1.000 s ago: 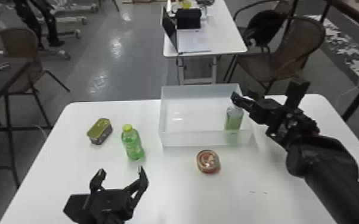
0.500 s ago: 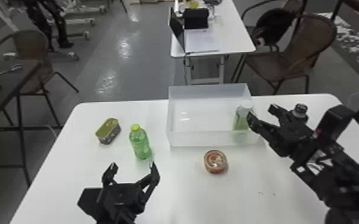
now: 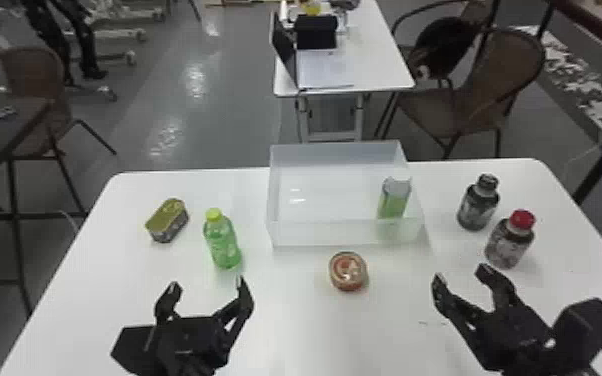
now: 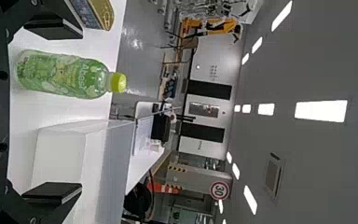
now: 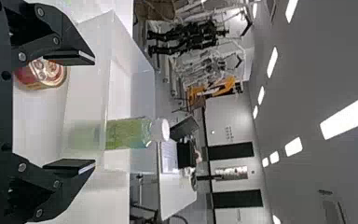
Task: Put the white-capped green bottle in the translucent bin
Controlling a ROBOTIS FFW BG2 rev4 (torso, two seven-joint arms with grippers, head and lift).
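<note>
White-capped green bottle (image 3: pixel 393 201) stands inside the translucent bin (image 3: pixel 325 234), both grippers open and empty.
Its body is pale green and see-through, topped by a white cap that shows clearly in the right wrist view; it is upright, cap up, long axis vertical, at the bin's right side toward the near wall. There is one bin and four bottles: this one, a green bottle with a yellow-green cap (image 3: pixel 222 242) left of the bin, and a black-capped bottle (image 3: pixel 478 204) and a red-capped bottle (image 3: pixel 510 240) to its right. Two tins, one oblong (image 3: pixel 167 220) and one round (image 3: pixel 348 271), rest on the table (image 3: pixel 285 320). The left gripper (image 3: pixel 207 283) and right gripper (image 3: pixel 460 274) have their fingers spread apart.
</note>
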